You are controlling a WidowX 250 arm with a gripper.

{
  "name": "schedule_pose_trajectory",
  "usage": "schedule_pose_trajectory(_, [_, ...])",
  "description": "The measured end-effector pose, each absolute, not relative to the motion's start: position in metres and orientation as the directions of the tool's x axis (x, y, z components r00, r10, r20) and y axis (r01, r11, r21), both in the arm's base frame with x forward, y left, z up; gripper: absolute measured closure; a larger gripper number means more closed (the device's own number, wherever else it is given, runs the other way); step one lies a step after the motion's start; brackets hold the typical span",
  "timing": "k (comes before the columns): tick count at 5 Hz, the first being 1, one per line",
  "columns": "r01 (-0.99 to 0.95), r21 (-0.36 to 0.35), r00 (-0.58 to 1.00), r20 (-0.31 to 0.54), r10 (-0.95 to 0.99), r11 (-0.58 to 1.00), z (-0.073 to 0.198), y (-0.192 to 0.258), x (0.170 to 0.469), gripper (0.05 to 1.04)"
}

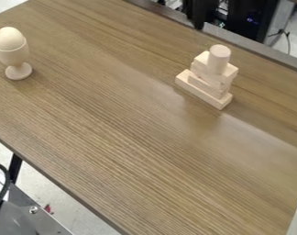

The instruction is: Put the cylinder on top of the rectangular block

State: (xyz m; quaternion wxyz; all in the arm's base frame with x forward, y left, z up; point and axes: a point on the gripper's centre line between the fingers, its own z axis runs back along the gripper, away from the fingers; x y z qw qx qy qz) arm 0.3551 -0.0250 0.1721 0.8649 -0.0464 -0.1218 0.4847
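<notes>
A pale wooden cylinder (218, 58) stands upright at the upper right, on top of a small stack of light wooden blocks. The stack's upper block (201, 59) lies partly behind the cylinder, with smaller pieces below it. At the bottom, a longer rectangular block (203, 93) rests flat on the brown table (132, 133). My black gripper (199, 19) is at the top edge of the view, by the table's far edge, behind the stack and apart from it.
A wooden egg cup (18, 70) holding an egg (9, 38) stands at the table's upper left. A dark metal rail (249, 51) runs along the far edge. Grey metal equipment (31, 215) is below the table's near left edge.
</notes>
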Motion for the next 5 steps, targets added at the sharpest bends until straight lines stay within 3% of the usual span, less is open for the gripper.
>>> schedule_pose_trajectory(1, [-0.828,-0.199,0.497,0.171,0.851,0.524,0.1961,-0.0233,0.3375,0.084])
schedule_pose_trajectory(5, [-0.826,-0.204,0.497,0.174,0.85,0.525,0.2001,-0.023,0.3347,0.084])
